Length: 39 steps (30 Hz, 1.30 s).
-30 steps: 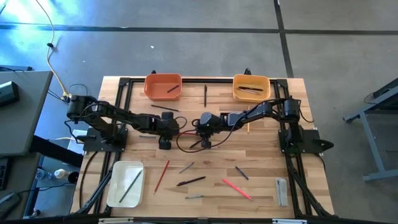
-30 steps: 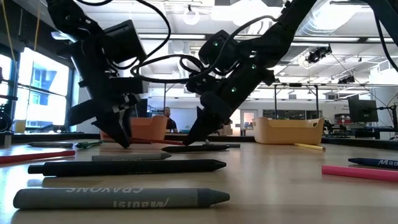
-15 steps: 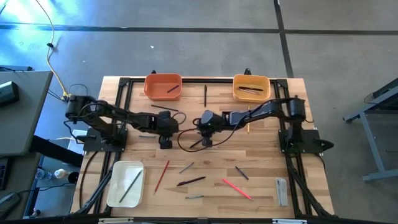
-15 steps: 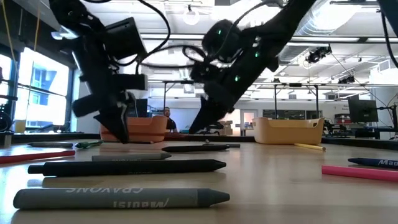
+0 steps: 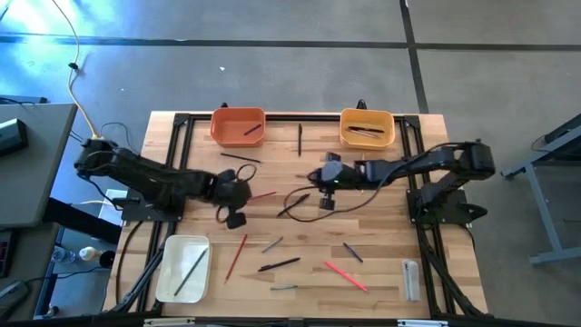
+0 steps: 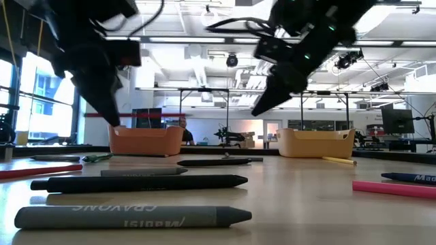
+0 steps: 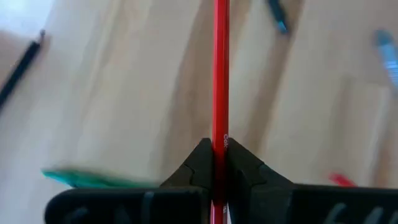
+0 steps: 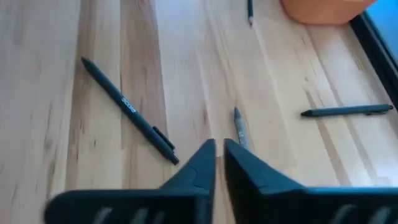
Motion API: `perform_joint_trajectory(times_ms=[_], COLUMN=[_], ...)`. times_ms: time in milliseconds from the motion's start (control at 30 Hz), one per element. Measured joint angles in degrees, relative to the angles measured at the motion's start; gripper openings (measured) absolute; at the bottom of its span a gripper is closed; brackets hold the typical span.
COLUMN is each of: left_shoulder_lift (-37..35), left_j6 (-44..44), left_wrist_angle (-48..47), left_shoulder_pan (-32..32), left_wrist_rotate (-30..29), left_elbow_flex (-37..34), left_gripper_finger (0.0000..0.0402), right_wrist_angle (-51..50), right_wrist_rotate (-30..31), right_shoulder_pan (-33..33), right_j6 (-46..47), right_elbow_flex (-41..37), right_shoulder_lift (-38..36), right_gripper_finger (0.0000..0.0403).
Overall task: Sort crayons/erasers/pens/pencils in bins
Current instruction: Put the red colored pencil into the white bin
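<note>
A red pencil (image 7: 221, 74) sat pinched between the left gripper (image 7: 214, 163)'s fingers – clamped tight near one end, most of its length sticking out ahead. In the high view that gripper hung left of centre, above the table (image 5: 390, 232). The right gripper (image 8: 219, 155), centre-right in that view, had its fingers nearly together w/ nothing between them; a dark pen (image 8: 127, 111) lay on the wood below. Orange bin (image 5: 238, 125) upper left, yellow-orange bin (image 5: 367, 127) upper right, white bin (image 5: 182, 269) lower left. Risk, as I judged it – grip so near the pencil's end could let it pivot or slip during a fast swing, so it might miss whichever bin it's meant for.
</note>
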Motion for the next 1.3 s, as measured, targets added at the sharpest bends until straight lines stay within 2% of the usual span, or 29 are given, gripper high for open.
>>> perform_joint_trajectory(times_ms=[67, 133, 267, 433, 600, 867, 1100, 1200, 1300], left_shoulder_lift=[-1.33, -2.50, -3.04, -1.83, 1.35, 11.77, 20.84, 24.95, 28.23], left_j6=[-7.63, -15.95, -31.26, -50.07, -66.35, -84.80, -100.64, -101.51, -101.51], left_wrist_angle=[-2.89, -7.06, -15.81, -24.61, -31.76, -45.65, -50.33, -51.23, -51.50], left_shoulder_pan=[-4.17, -8.88, -19.52, -32.08, -42.32, -51.59, -59.28, -59.89, -59.67], left_wrist_rotate=[-1.08, -1.59, -3.37, -9.02, -14.31, -11.20, -7.20, -3.43, -2.81], left_elbow_flex=[0.14, 0.97, 4.33, 10.70, 15.91, 24.60, 32.59, 35.62, 37.95], left_gripper_finger=[0.0002, 0.0002, 0.0002, 0.0002, 0.0001, 0.0001, 0.0001, 0.0001, 0.0001], right_wrist_angle=[7.16, 13.26, 19.79, 23.88, 24.05, 24.72, 24.75, 24.98, 25.34], right_wrist_rotate=[-0.31, -0.45, -0.42, -0.44, -0.42, -0.42, -0.42, -0.42, -0.42], right_shoulder_pan=[0.00, 0.00, 0.07, 0.07, 0.07, 0.07, 0.07, 0.07, 0.07], right_j6=[0.88, 2.02, 3.60, 3.99, 3.33, 2.07, -0.02, -1.54, -2.36], right_elbow_flex=[-5.93, -10.98, -17.91, -21.88, -22.11, -22.11, -22.09, -22.09, -22.09], right_shoulder_lift=[-2.85, -5.31, -8.99, -11.13, -11.30, -11.30, -11.28, -11.27, -11.26], right_gripper_finger=[0.0008, 0.0018, 0.0016, 0.0004, 0.0002, 0.0000, 0.0000, 0.0000, 0.0000])
